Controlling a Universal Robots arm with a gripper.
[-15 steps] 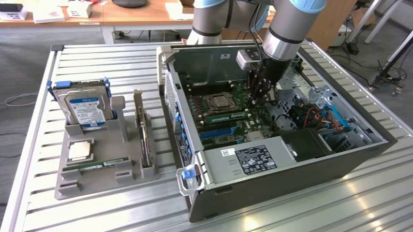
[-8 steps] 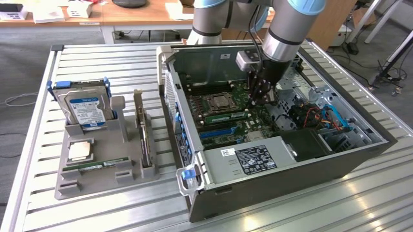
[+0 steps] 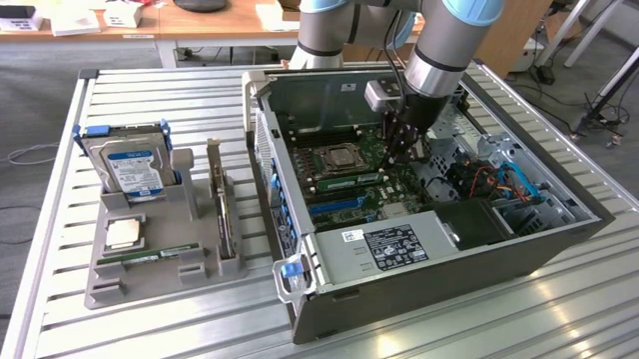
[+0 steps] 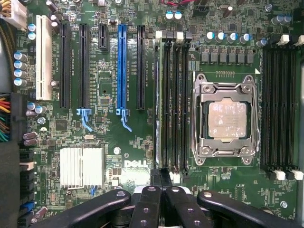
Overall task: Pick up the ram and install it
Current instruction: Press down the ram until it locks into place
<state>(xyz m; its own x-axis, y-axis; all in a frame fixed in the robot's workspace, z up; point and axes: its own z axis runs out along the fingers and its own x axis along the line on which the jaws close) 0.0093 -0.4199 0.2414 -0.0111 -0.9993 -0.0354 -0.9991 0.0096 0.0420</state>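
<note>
Closed tool [image 3: 402, 161] inside open case [image 3: 450, 277], at ram [image 3: 352, 182] end, walls around

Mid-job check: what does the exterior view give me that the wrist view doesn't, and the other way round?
Exterior view: the gray holder beside the open case, carrying the hard drive and a processor chip. A green ram stick lies along the slots next to the socket. Wrist view: board detail from above, with the Dell lettering, a white slot and a finned heatsink. Both: the shut gripper over the motherboard, and the processor socket.
</note>
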